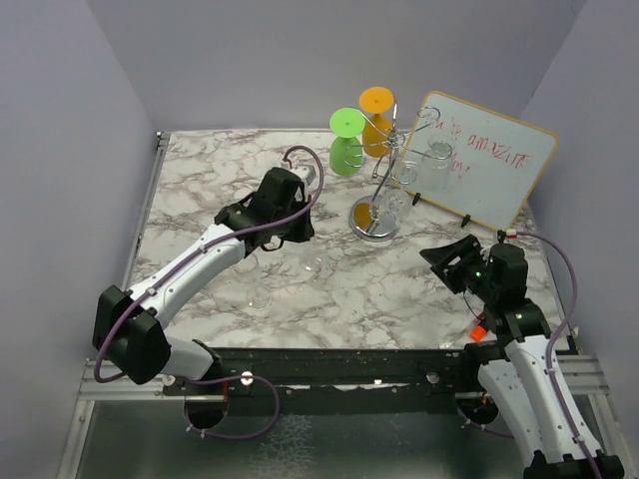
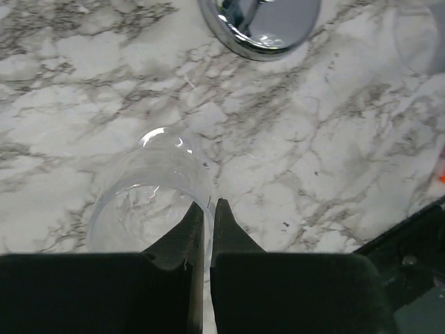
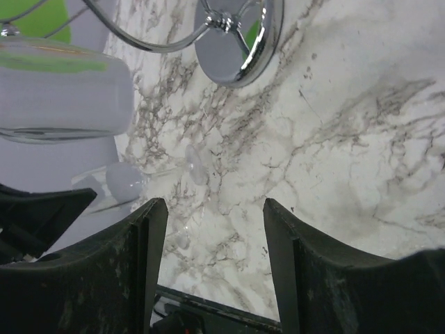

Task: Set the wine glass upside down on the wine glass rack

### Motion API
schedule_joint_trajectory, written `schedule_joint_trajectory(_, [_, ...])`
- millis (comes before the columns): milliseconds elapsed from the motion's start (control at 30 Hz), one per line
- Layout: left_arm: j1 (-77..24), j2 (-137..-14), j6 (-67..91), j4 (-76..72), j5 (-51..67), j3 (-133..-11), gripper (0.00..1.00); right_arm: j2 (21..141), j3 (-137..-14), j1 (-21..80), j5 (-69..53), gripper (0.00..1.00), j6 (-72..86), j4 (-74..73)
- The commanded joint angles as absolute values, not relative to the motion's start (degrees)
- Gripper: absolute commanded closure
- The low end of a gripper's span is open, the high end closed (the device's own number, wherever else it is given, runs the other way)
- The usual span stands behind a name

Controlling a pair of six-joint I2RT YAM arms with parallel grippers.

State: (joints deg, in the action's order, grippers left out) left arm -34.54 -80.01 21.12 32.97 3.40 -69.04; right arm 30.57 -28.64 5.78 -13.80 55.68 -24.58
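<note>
Mid-counter, just left of the rack (image 1: 383, 180), my left pincer (image 2: 206, 209) is pinched together on the rim of the clear glass (image 2: 146, 191). One finger is inside the bowl and one outside, with the wall in the thin gap between them. The glass is held up in the air off the counter (image 1: 200, 190), mouth toward my left wrist. It's not on the rack. The rack's chrome base (image 2: 261, 28) is near the glass but apart from it, no contact.

My right pincer (image 3: 214, 205) has its fingers spread apart with nothing between them, only bare marble below. It hangs over the near right part of the counter, well apart from the glass and pointed toward the rack.

The rack stands upright toward the back of the counter. A green glass (image 1: 346, 140) and an orange glass (image 1: 377, 118) hang upside down on its left arms. A whiteboard (image 1: 489, 170) with red writing leans just behind it on the right.
</note>
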Motion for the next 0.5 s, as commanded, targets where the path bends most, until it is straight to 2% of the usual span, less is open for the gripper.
schedule_joint_trajectory(0, [-38.74,-74.94,27.18,21.64,8.21,-64.78,1.0,28.31,-23.7,5.71,-15.95,0.37,67.4,-21.89])
schedule_joint_trajectory(267, [-47.96,-72.51,28.57,11.45,6.03,-59.92,1.0,25.79,-17.65,5.71,-18.37,0.34,79.32,-21.21])
schedule_joint_trajectory(467, [-53.28,-69.5,28.05,1.4,2.32,-54.83,1.0,29.29,-15.25,5.71,-23.28,0.34,82.33,-15.94])
